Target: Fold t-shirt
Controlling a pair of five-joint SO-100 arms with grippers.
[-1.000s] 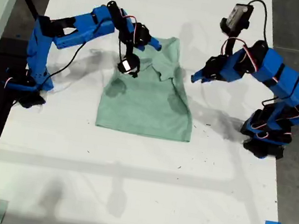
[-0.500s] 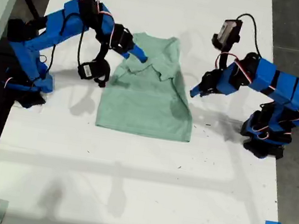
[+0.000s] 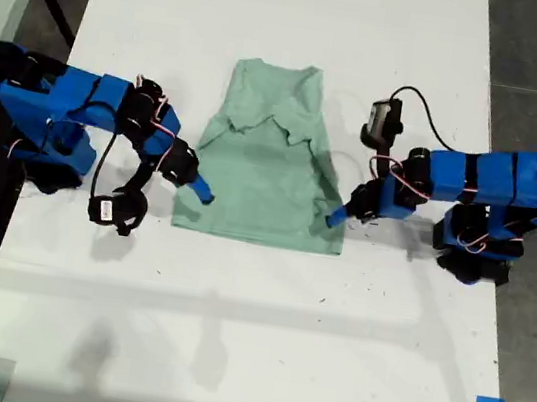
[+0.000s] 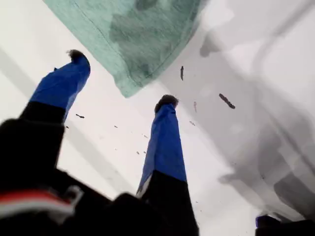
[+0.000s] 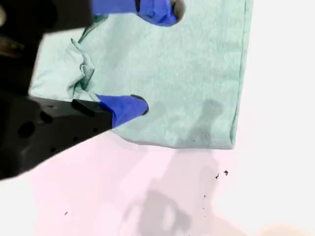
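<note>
T-shirt [image 3: 266,160] flat at centre of exterior view, sleeves folded inward; lengthwise fold remains. My first gripper [image 4: 120,73] and my second gripper [image 5: 150,59]: jaws open, empty, at bottom-hem corners.

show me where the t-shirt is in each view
exterior view: t-shirt lies flat on the white table, a little above centre.
first wrist view: only one hem corner, just beyond the open blue fingertips.
second wrist view: fills much of the picture, behind blue fingertips.
shared landmark: the white table.
</note>
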